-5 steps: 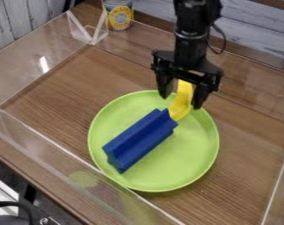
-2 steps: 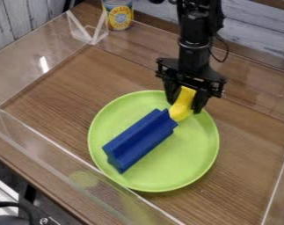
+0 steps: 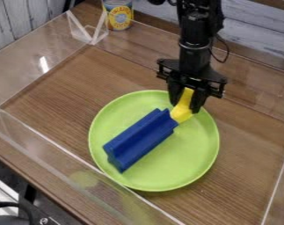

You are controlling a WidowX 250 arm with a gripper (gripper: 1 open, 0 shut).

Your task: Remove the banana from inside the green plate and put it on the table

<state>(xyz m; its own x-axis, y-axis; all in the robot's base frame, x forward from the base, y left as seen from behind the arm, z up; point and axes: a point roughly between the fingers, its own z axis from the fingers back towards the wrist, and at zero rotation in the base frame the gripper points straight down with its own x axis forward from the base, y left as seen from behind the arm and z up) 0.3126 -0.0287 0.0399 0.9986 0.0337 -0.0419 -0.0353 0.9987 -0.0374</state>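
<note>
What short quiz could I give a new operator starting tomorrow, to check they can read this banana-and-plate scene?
1. True or false: the banana lies on the table, outside the green plate.
2. What lies in the plate next to the banana? A) a blue block B) a red cup C) a spoon
3. Fill in: the gripper points ____ at the banana, one finger on each side of it.

Key
1. False: the banana is inside the plate, near its far rim.
2. A
3. Down

The frame shows that the fingers already press on the banana.
</note>
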